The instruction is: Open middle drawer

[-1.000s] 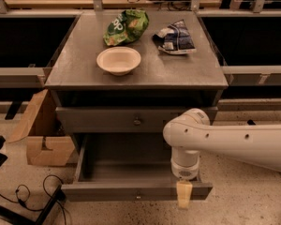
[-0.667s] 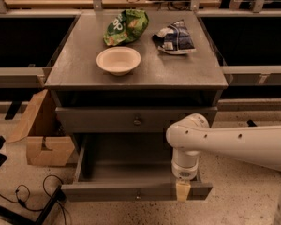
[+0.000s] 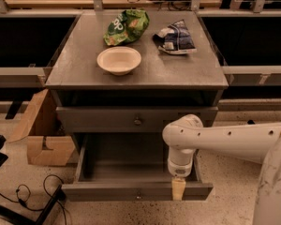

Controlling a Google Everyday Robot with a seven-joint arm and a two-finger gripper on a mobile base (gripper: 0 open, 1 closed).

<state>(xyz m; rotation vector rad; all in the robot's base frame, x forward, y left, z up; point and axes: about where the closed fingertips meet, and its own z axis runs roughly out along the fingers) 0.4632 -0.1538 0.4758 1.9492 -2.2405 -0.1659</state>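
The middle drawer (image 3: 131, 165) is pulled far out of the grey cabinet. Its bare grey box interior is empty, and its flat front carries a small round knob (image 3: 138, 196). My gripper (image 3: 178, 189) hangs from the white arm (image 3: 225, 139) that comes in from the right. It points down at the drawer's front edge, right of the knob. The closed drawer front above (image 3: 107, 120) has its own knob (image 3: 137, 121). Any drawer below the open one is hidden.
On the cabinet top (image 3: 75, 69) are a white bowl (image 3: 119, 60), a green chip bag (image 3: 126, 26) and a dark blue bag (image 3: 175, 36). A cardboard box (image 3: 40, 135) stands on the floor to the left, with black cables (image 3: 33, 193) near it.
My gripper has shifted slightly left and down along the open drawer's front edge. The drawer stays pulled out as before.
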